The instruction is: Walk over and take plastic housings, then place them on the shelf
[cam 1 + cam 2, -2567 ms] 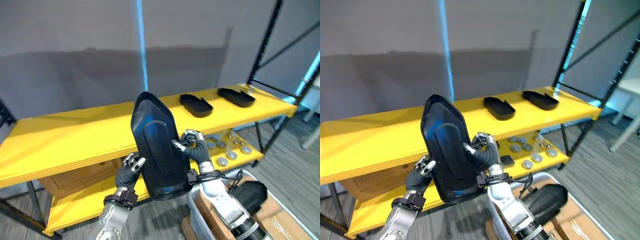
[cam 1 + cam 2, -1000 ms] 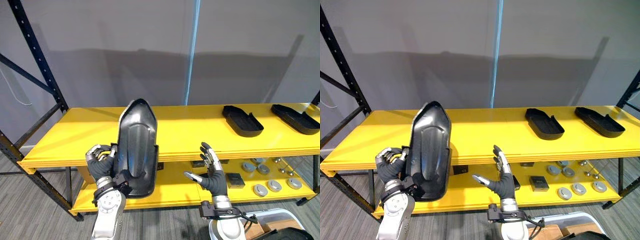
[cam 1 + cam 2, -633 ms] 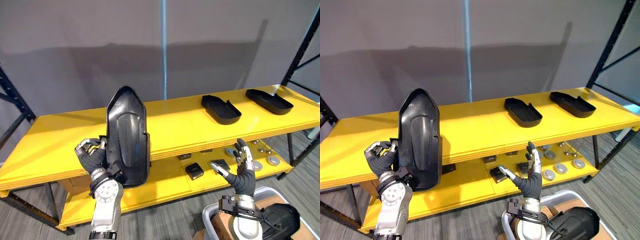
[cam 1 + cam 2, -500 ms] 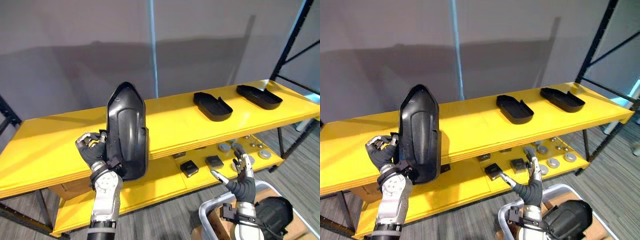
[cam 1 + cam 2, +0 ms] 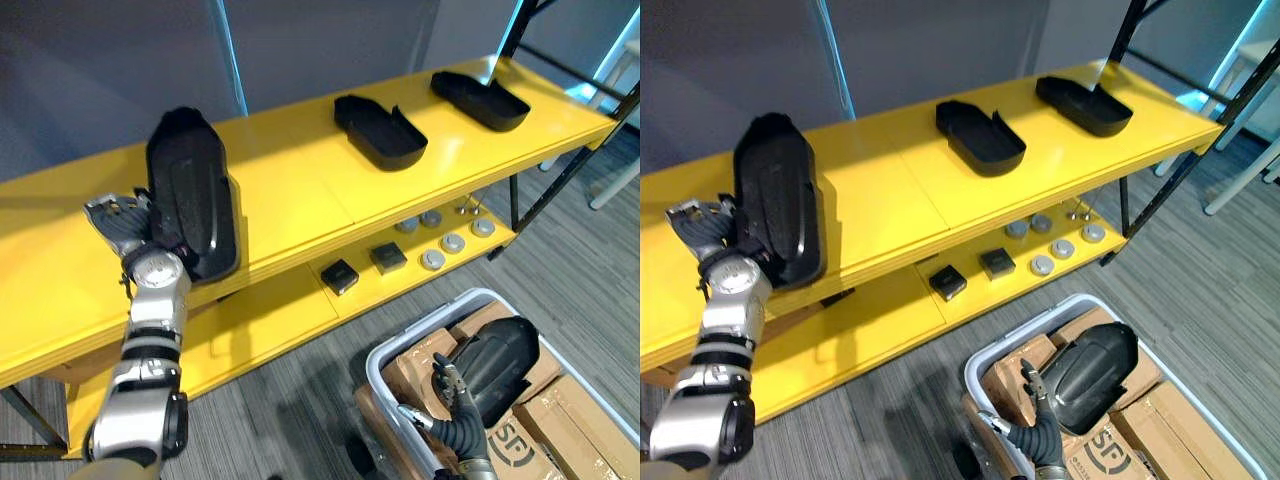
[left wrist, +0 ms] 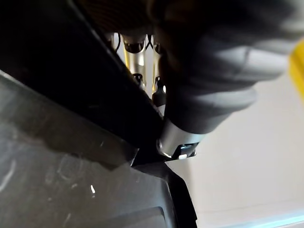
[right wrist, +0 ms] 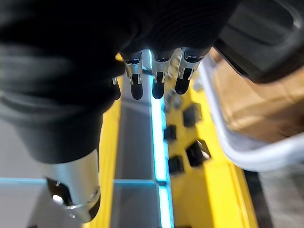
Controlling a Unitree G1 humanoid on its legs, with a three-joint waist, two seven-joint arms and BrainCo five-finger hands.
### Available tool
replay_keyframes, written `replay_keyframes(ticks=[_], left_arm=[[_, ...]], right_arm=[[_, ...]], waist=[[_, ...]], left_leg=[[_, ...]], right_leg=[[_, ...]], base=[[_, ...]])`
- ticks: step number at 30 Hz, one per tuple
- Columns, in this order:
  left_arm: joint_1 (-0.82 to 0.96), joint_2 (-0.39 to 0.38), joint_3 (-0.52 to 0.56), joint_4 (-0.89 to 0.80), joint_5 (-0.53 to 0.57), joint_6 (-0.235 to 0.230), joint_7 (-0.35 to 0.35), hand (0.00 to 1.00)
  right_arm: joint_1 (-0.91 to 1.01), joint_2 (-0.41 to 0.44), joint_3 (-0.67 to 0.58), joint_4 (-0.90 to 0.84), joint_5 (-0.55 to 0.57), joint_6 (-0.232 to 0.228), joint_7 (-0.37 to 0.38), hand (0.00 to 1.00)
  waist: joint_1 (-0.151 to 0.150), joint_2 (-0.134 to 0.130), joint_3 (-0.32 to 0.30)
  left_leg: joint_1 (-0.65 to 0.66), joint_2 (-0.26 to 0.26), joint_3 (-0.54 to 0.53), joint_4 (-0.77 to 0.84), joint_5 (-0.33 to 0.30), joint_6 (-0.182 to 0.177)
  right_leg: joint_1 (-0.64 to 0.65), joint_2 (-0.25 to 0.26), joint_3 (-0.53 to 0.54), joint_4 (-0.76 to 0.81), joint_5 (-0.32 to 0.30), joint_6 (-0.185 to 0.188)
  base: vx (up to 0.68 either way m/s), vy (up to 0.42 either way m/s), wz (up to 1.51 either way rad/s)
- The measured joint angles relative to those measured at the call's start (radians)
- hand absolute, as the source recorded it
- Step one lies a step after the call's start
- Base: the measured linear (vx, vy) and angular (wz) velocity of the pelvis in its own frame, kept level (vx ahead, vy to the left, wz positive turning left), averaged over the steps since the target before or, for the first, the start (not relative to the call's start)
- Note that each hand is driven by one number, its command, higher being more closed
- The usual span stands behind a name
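A long black plastic housing (image 5: 190,195) leans over the left part of the yellow shelf top (image 5: 290,190), its lower end near the front edge; whether it rests on the board I cannot tell. My left hand (image 5: 120,225) grips its left rim, fingers (image 6: 137,61) curled over the edge of the housing (image 6: 71,180). Two more housings (image 5: 378,130) (image 5: 478,98) lie further right on the shelf. Another housing (image 5: 495,365) lies in the grey bin (image 5: 400,345) on the floor. My right hand (image 5: 450,415) hovers by that bin, its fingers (image 7: 154,76) straight and holding nothing.
The lower yellow shelf (image 5: 260,320) carries small grey discs (image 5: 445,240) and black blocks (image 5: 340,275). Cardboard boxes (image 5: 560,420) fill the bin. A black rack upright (image 5: 515,200) stands at the shelf's right end, with a grey wall behind.
The view has swung downward. My left hand has carried the housing from upright in front of the shelf to leaning over its top. My right hand has dropped to the bin.
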Motion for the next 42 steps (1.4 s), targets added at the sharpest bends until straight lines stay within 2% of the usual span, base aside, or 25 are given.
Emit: replay_keyframes(ticks=[4,8,9,18,24,28,31,33,35,36,38,39,41,42], left_arm=[[-0.102,0.066,-0.022,0.125,-0.032,0.016,-0.013,1.0],[-0.144,0.097,-0.02,0.144,-0.062,0.017,-0.016,1.0],[-0.159,0.099,-0.02,0.152,-0.075,0.016,-0.017,0.0],[-0.187,0.082,-0.02,0.142,-0.156,0.01,-0.021,0.0],[-0.187,-0.04,-0.025,-0.033,-0.214,-0.008,-0.02,0.0],[-0.179,-0.064,-0.029,-0.116,-0.213,-0.041,-0.014,0.0],[-0.123,-0.078,-0.028,-0.178,-0.179,-0.042,-0.01,0.0],[-0.043,-0.092,-0.023,-0.201,-0.113,-0.035,-0.009,0.0],[0.031,-0.111,-0.016,-0.242,-0.045,-0.017,-0.005,0.0],[0.06,-0.118,-0.016,-0.267,-0.023,-0.012,-0.005,0.0],[0.25,-0.153,-0.007,-0.472,0.071,-0.001,0.002,0.0],[0.306,-0.167,-0.002,-0.525,0.096,-0.001,0.003,0.0],[0.514,-0.26,0.007,-0.714,0.16,-0.002,0.003,0.0],[0.567,-0.289,0.01,-0.756,0.169,-0.004,0.001,0.0]], right_arm=[[-0.021,0.001,0.067,0.019,0.001,-0.001,0.007,0.0],[-0.04,0.002,0.095,0.034,0.001,-0.001,0.006,0.0],[-0.057,0.002,0.095,0.049,0.001,-0.002,0.005,0.0],[-0.101,-0.001,0.106,0.095,0.001,-0.001,-0.003,0.0],[-0.123,-0.003,0.131,0.094,0.001,0.001,0.011,0.0],[-0.138,-0.025,0.134,0.093,0.001,0.002,0.051,0.0],[-0.181,-0.064,0.137,0.092,0.001,0.005,0.067,0.0],[-0.256,-0.098,0.156,0.089,0.001,0.005,0.075,0.0],[-0.319,-0.116,0.173,0.09,0.001,0.005,0.086,0.0],[-0.339,-0.118,0.173,0.09,0.001,0.005,0.088,1.0],[-0.424,-0.119,0.179,0.108,0.002,0.005,0.095,1.0],[-0.45,-0.118,0.181,0.122,0.01,0.004,0.095,1.0],[-0.545,-0.106,0.171,0.209,0.044,0.005,0.093,1.0],[-0.567,-0.097,0.167,0.232,0.046,0.006,0.088,1.0]], waist=[[0.006,-0.017,0.045],[0.008,-0.02,0.07],[0.009,-0.02,0.077],[0.01,-0.02,0.084],[0.01,-0.021,0.084],[0.027,-0.018,0.078],[0.039,-0.012,0.046],[0.064,-0.01,0.022],[0.073,-0.002,-0.001],[0.079,-0.001,-0.01],[0.117,0.001,-0.043],[0.126,0.002,-0.049],[0.157,0.012,-0.067],[0.169,0.014,-0.068]], left_leg=[[-0.028,-0.002,0.009,0.0,0.002,0.003],[-0.041,-0.001,0.009,0.001,0.003,0.003],[-0.041,-0.001,0.009,0.001,0.003,0.003],[-0.036,-0.001,0.007,0.001,0.002,0.003],[0.014,-0.003,-0.032,0.0,0.002,0.003],[0.04,-0.003,-0.064,0.0,0.002,0.003],[0.04,-0.007,-0.096,0.0,0.007,0.005],[0.061,-0.009,-0.111,0.0,0.008,0.005],[0.066,-0.013,-0.137,0.0,0.009,0.006],[0.066,-0.014,-0.148,0.0,0.01,0.007],[0.065,-0.016,-0.166,-0.002,0.012,0.007],[0.065,-0.017,-0.171,-0.003,0.012,0.007],[0.061,-0.028,-0.21,-0.004,0.02,0.011],[0.061,-0.031,-0.215,-0.004,0.022,0.013]], right_leg=[[-0.033,0.0,0.015,-0.001,0.005,0.001],[-0.047,0.001,0.019,-0.002,0.005,0.002],[-0.047,0.001,0.019,-0.003,0.005,0.002],[-0.04,0.0,0.02,-0.005,0.005,0.002],[0.036,-0.009,-0.022,-0.023,0.004,0.001],[0.077,-0.012,-0.053,-0.025,-0.002,-0.001],[0.095,-0.018,-0.086,-0.029,-0.004,-0.002],[0.124,-0.022,-0.1,-0.033,-0.008,-0.003],[0.145,-0.028,-0.128,-0.036,-0.013,-0.003],[0.148,-0.029,-0.138,-0.036,-0.015,-0.004],[0.155,-0.032,-0.155,-0.036,-0.02,-0.004],[0.158,-0.033,-0.16,-0.036,-0.021,-0.004],[0.171,-0.04,-0.2,-0.03,-0.032,0.0],[0.172,-0.041,-0.206,-0.026,-0.036,-0.001]], base=[[0.06,0.068,-0.06],[0.08,0.052,-0.01],[0.05,0.032,-0.02],[0.07,0.039,0.0],[0.06,0.035,0.16],[0.04,0.038,0.23],[0.04,0.037,0.3],[0.04,0.035,0.21],[0.03,0.032,0.32],[0.03,0.035,0.45],[0.03,0.038,0.25],[0.02,0.035,0.31],[0.02,0.032,0.46],[0.02,0.035,0.33]])
